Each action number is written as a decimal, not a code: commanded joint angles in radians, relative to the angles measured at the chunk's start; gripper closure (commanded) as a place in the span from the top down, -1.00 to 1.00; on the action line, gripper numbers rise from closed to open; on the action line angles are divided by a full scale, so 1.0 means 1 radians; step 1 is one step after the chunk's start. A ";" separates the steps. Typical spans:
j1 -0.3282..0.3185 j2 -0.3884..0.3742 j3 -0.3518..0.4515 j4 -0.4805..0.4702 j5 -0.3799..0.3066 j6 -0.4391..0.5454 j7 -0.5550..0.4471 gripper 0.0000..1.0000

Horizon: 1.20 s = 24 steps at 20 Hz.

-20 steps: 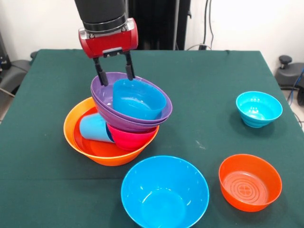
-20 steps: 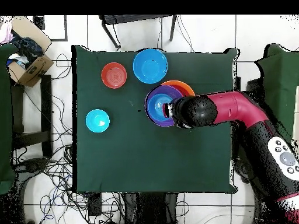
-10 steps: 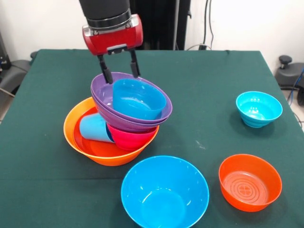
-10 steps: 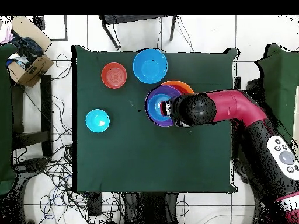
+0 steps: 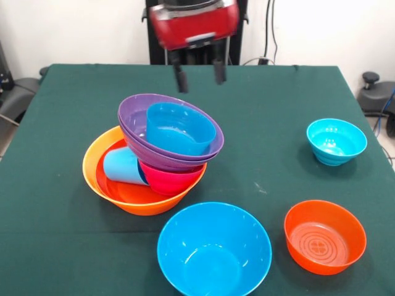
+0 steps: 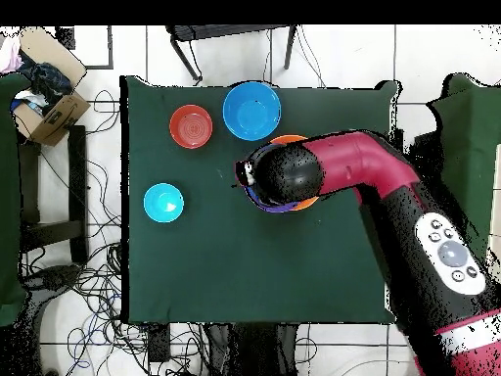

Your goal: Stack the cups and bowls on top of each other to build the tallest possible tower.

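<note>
Hovering empty and parted, the jaws (image 5: 197, 75) hang above the leaning tower (image 5: 162, 157), whose blue bowl (image 5: 179, 128) sits nested below them, steadied by purple bowls (image 5: 137, 126)

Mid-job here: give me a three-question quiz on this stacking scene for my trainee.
1. True or false: the gripper is shut on the blue bowl atop the tower.
2. Where does the light blue cup lie? A) in the orange base bowl, under the purple bowls; B) alone on the table; C) in the cyan bowl.
3. How many bowls stand apart from the tower?

Key: 1. False; it hangs open above, empty. 2. A. 3. Three: cyan bowl, large blue bowl, small orange bowl.
</note>
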 commanded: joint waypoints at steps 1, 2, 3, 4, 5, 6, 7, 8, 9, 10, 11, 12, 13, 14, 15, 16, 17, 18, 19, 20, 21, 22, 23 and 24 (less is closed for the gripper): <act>0.156 -0.019 -0.134 0.097 -0.083 -0.085 0.154 1.00; 0.166 -0.020 -0.151 0.111 -0.085 -0.102 0.171 1.00; 0.176 -0.019 -0.168 0.126 -0.090 -0.114 0.180 1.00; 0.187 -0.018 -0.181 0.136 -0.098 -0.127 0.186 1.00; 0.201 -0.014 -0.199 0.143 -0.109 -0.145 0.190 1.00; 0.219 -0.007 -0.221 0.143 -0.120 -0.152 0.205 1.00; 0.235 0.001 -0.243 0.145 -0.129 -0.175 0.221 1.00; 0.247 0.006 -0.259 0.148 -0.135 -0.197 0.237 1.00; 0.260 0.013 -0.276 0.149 -0.140 -0.214 0.247 1.00; 0.272 0.019 -0.293 0.151 -0.144 -0.236 0.257 1.00; 0.281 0.023 -0.307 0.153 -0.145 -0.251 0.260 1.00; 0.290 0.027 -0.321 0.154 -0.146 -0.265 0.262 1.00; 0.297 0.029 -0.333 0.157 -0.148 -0.279 0.262 1.00; 0.301 0.031 -0.342 0.159 -0.147 -0.286 0.255 1.00; 0.306 0.031 -0.353 0.161 -0.145 -0.296 0.256 1.00; 0.308 0.032 -0.359 0.162 -0.142 -0.308 0.254 1.00; 0.313 0.035 -0.368 0.162 -0.139 -0.318 0.256 1.00; 0.319 0.038 -0.380 0.159 -0.134 -0.330 0.264 1.00; 0.327 0.042 -0.390 0.155 -0.132 -0.341 0.273 1.00; 0.336 0.046 -0.402 0.151 -0.130 -0.358 0.285 1.00; 0.348 0.050 -0.416 0.145 -0.126 -0.367 0.297 1.00; 0.362 0.058 -0.432 0.135 -0.126 -0.373 0.311 1.00; 0.378 0.065 -0.451 0.125 -0.123 -0.386 0.332 1.00; 0.394 0.072 -0.471 0.116 -0.119 -0.395 0.353 1.00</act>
